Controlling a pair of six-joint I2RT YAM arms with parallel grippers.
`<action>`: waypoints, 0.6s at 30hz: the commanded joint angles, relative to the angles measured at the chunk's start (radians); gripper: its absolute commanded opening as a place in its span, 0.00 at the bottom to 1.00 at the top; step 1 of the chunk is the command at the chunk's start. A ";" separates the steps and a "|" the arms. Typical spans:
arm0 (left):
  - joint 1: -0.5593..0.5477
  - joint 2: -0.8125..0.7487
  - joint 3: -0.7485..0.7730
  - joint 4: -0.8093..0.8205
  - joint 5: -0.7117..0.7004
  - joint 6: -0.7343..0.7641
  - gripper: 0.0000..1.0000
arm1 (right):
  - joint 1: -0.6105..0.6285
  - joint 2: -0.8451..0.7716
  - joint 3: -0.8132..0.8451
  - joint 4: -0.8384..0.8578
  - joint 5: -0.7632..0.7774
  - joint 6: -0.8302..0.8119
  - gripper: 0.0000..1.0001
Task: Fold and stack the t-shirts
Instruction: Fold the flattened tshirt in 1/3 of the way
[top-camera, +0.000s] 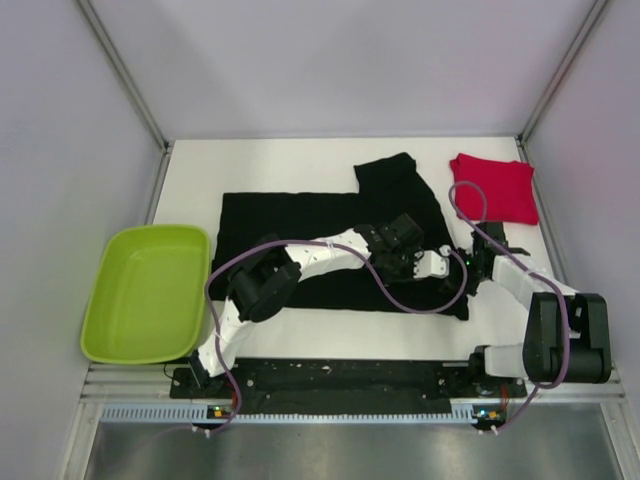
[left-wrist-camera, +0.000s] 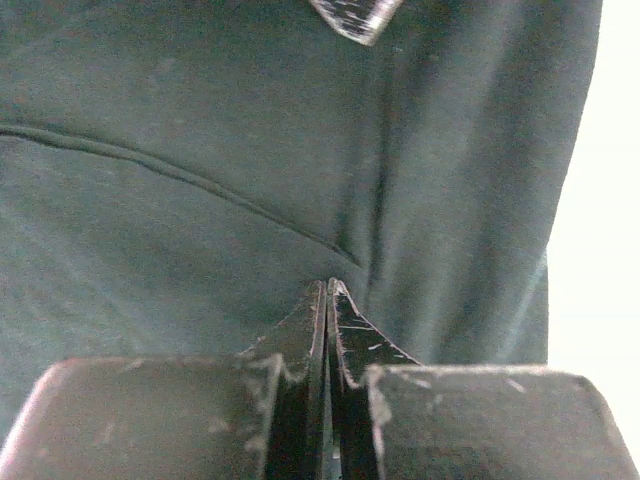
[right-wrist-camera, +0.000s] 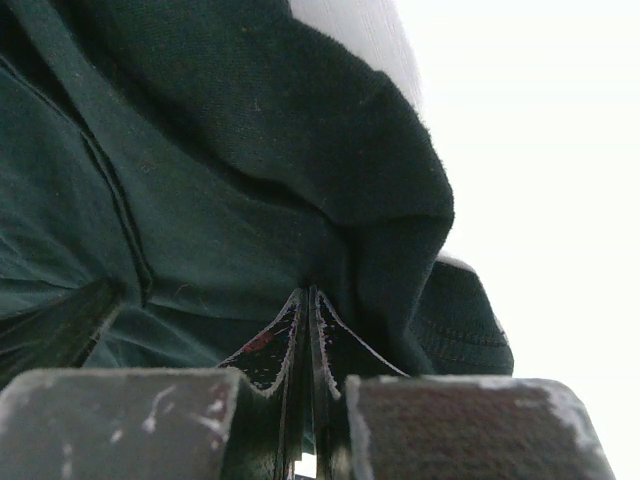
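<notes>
Black t-shirt lies spread across the middle of the white table, mostly flat, with one flap sticking out toward the far side near the back right. From above I see both arms reaching over its right-hand part, the left arm stretched across the cloth from its base and the right arm bent in from the right edge. Left gripper: in its wrist view the jaws are pressed flat together with no gap I can make out, tips sunk into the black cloth at the spot where a long seam line and an upright wrinkle run together, so I read it as pinching a thin bit of the shirt. Right gripper: jaws likewise closed tight, and the black cloth is bunched and rolled over just above the tips, a hemmed edge hanging to the right of them with bare table beyond; I log this as a grip on the shirt's right border. Red t-shirt sits as a folded square at the far right of the table, just beside the black one but not overlapping it. Lime-green tray is at the left edge, apart from both shirts
</notes>
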 joint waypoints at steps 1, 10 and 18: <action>-0.001 -0.002 0.030 -0.093 0.149 0.057 0.11 | -0.020 -0.024 -0.026 -0.003 0.042 -0.030 0.00; 0.001 0.039 0.064 -0.006 0.058 0.025 0.22 | -0.020 -0.025 -0.032 -0.006 0.031 -0.038 0.00; -0.004 0.046 0.049 -0.019 0.047 0.045 0.00 | -0.020 -0.044 -0.037 -0.009 0.034 -0.044 0.00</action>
